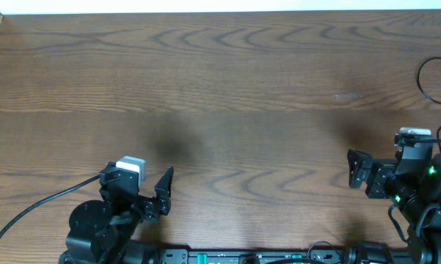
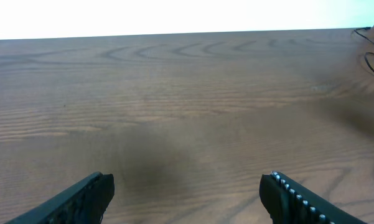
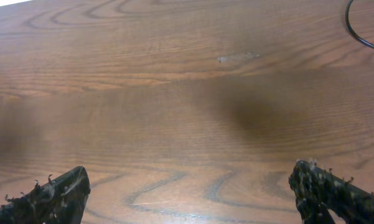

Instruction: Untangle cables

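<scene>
Brown wood-grain table, curved thin black cable at right edge

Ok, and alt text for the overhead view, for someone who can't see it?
A wooden table seen from above, with a thin black cable looping in at its right edge. The left gripper and right gripper sit at the near edge, far apart, both open and holding nothing.

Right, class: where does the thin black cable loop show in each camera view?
Overhead: the thin black cable loop lies at the right edge, in the upper half.
Left wrist: top right corner.
Right wrist: top right corner.
Shared landmark: a pale scuff mark, left of the loop in every view.
</scene>
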Tool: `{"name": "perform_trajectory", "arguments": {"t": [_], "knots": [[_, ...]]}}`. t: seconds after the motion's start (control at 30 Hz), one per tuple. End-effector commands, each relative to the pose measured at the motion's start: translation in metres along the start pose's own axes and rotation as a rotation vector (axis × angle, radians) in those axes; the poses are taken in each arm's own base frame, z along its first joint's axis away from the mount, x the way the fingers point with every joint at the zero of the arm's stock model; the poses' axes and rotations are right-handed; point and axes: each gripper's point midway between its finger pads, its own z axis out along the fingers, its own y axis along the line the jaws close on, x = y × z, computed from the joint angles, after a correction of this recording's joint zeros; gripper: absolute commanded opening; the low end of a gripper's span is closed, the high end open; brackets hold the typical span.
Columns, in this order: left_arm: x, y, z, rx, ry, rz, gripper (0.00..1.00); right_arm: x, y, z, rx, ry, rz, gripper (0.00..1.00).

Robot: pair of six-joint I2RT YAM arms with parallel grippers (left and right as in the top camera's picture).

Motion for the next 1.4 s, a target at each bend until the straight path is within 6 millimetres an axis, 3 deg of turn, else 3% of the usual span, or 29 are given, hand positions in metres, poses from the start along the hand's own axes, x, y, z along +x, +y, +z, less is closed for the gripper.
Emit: {"name": "perform_trajectory", "arguments": {"t": [0.0, 0.27, 0.57, 0.8, 0.97, 1.17, 1.23, 1.37], "knots": [[0.001, -0.003, 0.0, 0.016, -0.002, 0.022, 0.8, -0.001, -0.003, 0.0, 0.038, -0.006, 0.018, 0.99], [0.003, -0.003, 0.0, 0.015, 0.006, 0.021, 0.8, 0.003, 0.013, 0.005, -0.021, 0.026, -0.043, 0.99], [0.005, 0.006, 0.0, -0.033, 0.014, 0.016, 0.8, 0.006, 0.017, 0.003, -0.012, 0.04, -0.062, 0.99], [0.005, 0.009, 0.0, -0.05, 0.013, 0.001, 0.8, -0.002, 0.0, -0.012, 0.093, -0.046, -0.015, 0.99], [0.005, 0.006, 0.0, -0.037, 0.014, 0.007, 0.79, -0.004, 0.0, -0.027, 0.089, -0.112, -0.011, 0.99], [0.006, 0.005, 0.0, -0.029, 0.018, 0.017, 0.8, -0.004, 0.0, -0.027, 0.088, -0.111, -0.01, 0.99], [0.006, 0.005, 0.0, -0.029, 0.018, 0.016, 0.96, -0.004, -0.001, -0.027, 0.089, -0.111, 0.009, 0.99], [0.006, 0.005, 0.0, -0.028, 0.018, 0.016, 0.98, 0.0, -0.002, -0.026, 0.093, -0.098, 0.027, 0.99]]}}
